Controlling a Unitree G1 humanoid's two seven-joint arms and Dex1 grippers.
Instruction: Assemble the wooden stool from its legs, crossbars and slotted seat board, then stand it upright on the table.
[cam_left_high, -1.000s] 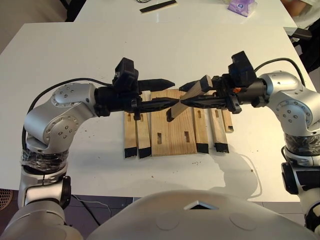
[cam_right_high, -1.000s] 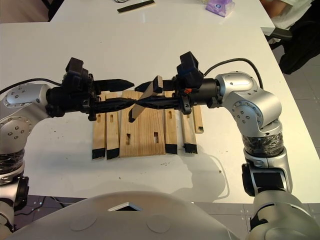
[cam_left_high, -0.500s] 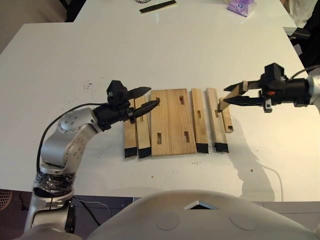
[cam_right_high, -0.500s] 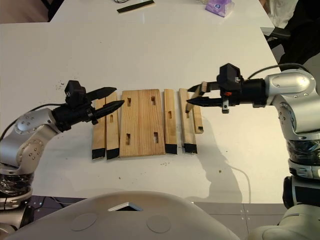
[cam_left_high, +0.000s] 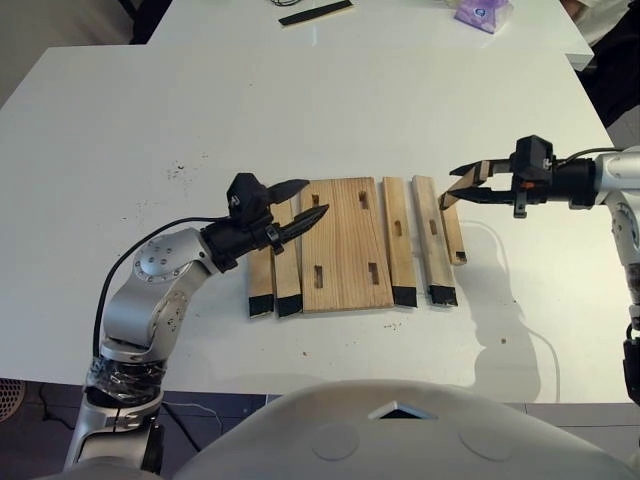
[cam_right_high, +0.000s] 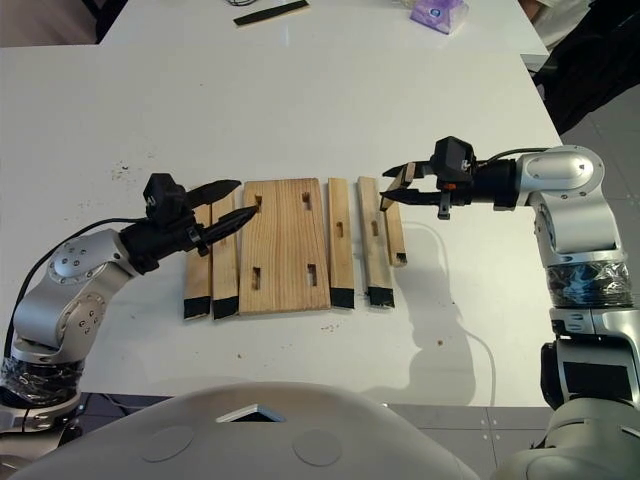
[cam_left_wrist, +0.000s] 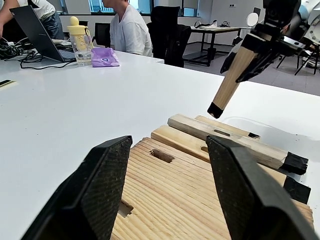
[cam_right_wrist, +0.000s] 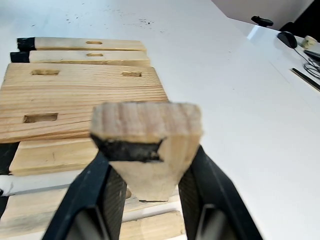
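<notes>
Claw status: the right claw (cam_left_high: 458, 186), at the right of the head view, is clamped on a short crossbar (cam_left_wrist: 232, 75), held tilted in the air above the rightmost parts. The left claw (cam_left_high: 312, 197), left of centre, stands wide with nothing between its fingers, low over the two left legs (cam_left_high: 275, 270). These lie flat on the table (cam_left_high: 150, 110), just beside the board (cam_left_high: 343, 245). The board lies flat at centre, its four slots unfilled. The right legs (cam_left_high: 400, 240) lie flat along its other edge.

Progress, as judged: early. One part is picked up; no joint is made. Remaining: join crossbars to legs, seat legs in slots, stand the stool upright.
</notes>
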